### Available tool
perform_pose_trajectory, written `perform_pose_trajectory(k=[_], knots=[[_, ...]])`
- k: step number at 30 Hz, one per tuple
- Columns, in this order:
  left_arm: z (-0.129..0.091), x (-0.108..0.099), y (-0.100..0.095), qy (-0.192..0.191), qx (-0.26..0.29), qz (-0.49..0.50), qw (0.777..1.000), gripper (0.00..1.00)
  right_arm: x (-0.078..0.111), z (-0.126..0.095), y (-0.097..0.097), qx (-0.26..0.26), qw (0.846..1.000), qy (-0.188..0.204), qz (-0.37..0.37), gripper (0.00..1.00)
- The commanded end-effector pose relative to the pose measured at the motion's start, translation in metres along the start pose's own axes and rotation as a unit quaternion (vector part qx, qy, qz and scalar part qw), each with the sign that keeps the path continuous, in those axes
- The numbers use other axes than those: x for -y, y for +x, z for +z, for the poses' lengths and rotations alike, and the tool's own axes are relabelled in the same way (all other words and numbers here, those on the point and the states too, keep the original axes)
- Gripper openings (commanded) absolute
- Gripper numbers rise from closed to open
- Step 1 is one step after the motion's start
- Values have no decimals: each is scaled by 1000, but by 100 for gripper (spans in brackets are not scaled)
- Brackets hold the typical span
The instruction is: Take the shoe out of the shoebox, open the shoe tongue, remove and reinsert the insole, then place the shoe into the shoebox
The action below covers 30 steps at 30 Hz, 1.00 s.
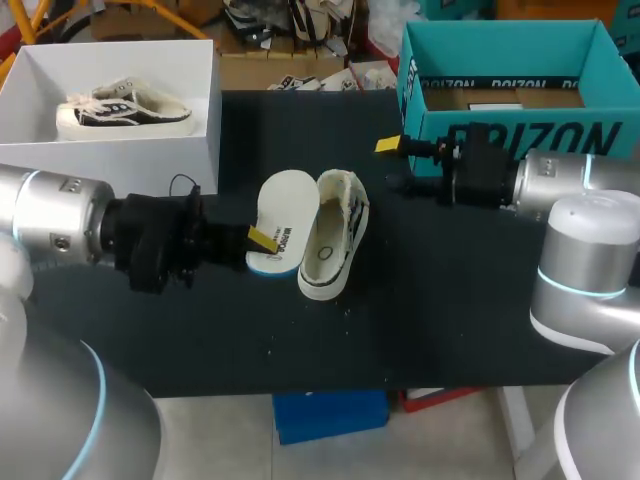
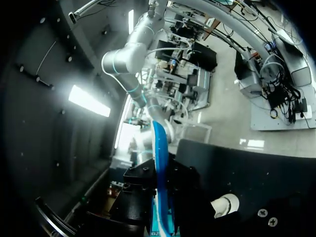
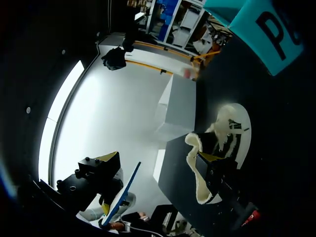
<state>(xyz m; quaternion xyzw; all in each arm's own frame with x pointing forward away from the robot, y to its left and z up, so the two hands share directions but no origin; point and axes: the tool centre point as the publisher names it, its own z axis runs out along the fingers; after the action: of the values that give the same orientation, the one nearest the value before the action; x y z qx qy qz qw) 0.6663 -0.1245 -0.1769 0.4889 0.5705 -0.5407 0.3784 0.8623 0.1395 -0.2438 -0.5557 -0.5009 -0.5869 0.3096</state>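
Insole [image 1: 283, 225] is held beside shoe [image 1: 335, 235]
Left pincer [image 1: 262, 240] clamped on it, right pincer [image 1: 392, 165] agape and empty — toe should be fed in first.

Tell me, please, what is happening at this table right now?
The left gripper is shut on the white insole, holding it right beside the shoe, which lies on the black table outside the teal shoebox. The right gripper hangs open and empty near that shoebox's front corner. The insole is out and not yet reinserted.
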Motion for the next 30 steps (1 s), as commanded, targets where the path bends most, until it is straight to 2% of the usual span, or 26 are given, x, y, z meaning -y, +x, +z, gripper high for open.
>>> perform_pose_trajectory(k=[1, 4, 5, 7, 10, 12, 13, 14, 17, 18, 23, 30], knots=[[1, 0, 0, -1, -2, 1, 1000, 0, 1, 1, 0, 1, 1000, -1, 0, 100], [1, 0, 0, -1, -2, 1, 1000, 0, 1, 1, 0, 1, 1000, -1, 0, 100], [5, 2, 6, 16, -9, -14, 1000, 0, 1, 1, 0, 1, 1000, -1, 0, 100], [11, -1, 20, 6, -14, -16, 1000, 0, 1, 1, 0, 1, 1000, -1, 0, 100], [17, -11, 35, -3, 14, -14, 1000, 0, 1, 1, 0, 1, 1000, -1, 0, 100], [20, -16, 43, -16, 2, 34, 999, 0, 1, 1, 0, 1, 1000, -1, 0, 100], [22, -18, 45, -7, 15, 36, 999, 0, 1, 1, 0, 1, 1000, -1, 0, 100], [24, -21, 48, 0, -3, 59, 998, 0, 1, 1, 0, 1, 1000, -1, 0, 100], [30, -28, 52, 12, 7, 108, 994, 0, 1, 1, 0, 1, 1000, -1, 0, 100], [31, -31, 52, 21, 28, 115, 993, 0, 1, 1, 0, 1, 1000, -1, 0, 100], [37, -47, 55, 40, 41, 181, 982, 0, 1, 1, 0, 1, 1000, -1, 0, 100], [44, -73, 66, 55, 63, 206, 975, 0, 1, 1, 0, 1, 1000, -1, 0, 100]])
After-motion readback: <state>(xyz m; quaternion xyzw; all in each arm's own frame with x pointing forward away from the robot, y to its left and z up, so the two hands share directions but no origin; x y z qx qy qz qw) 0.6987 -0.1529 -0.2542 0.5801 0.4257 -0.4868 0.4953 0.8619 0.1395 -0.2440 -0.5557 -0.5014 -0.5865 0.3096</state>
